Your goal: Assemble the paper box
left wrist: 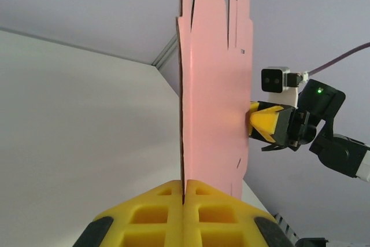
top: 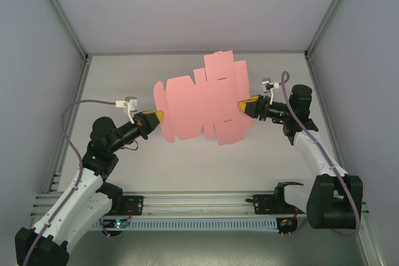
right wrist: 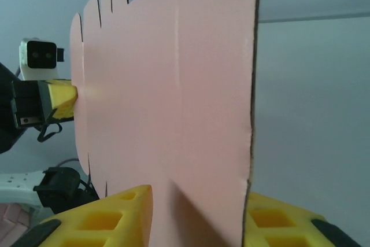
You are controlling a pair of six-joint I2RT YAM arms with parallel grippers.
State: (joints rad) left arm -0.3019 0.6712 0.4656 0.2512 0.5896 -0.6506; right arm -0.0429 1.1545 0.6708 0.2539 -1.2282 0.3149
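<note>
The paper box (top: 202, 101) is a flat pink die-cut sheet with flaps, held up in the air over the middle of the table. My left gripper (top: 159, 115) is shut on its left edge. In the left wrist view the sheet (left wrist: 214, 85) rises edge-on from between the closed yellow jaws (left wrist: 186, 192). My right gripper (top: 242, 104) is at the sheet's right edge. In the right wrist view its jaws (right wrist: 199, 192) stand apart on either side of the sheet (right wrist: 167, 85), the right finger (right wrist: 277, 218) against the card and the left finger (right wrist: 124, 212) off it.
The white table (top: 124, 79) lies below, walled in by grey panels on the left, right and back. An aluminium rail (top: 199, 200) with the arm bases runs along the near edge. A purple cable (top: 78, 107) loops beside the left arm.
</note>
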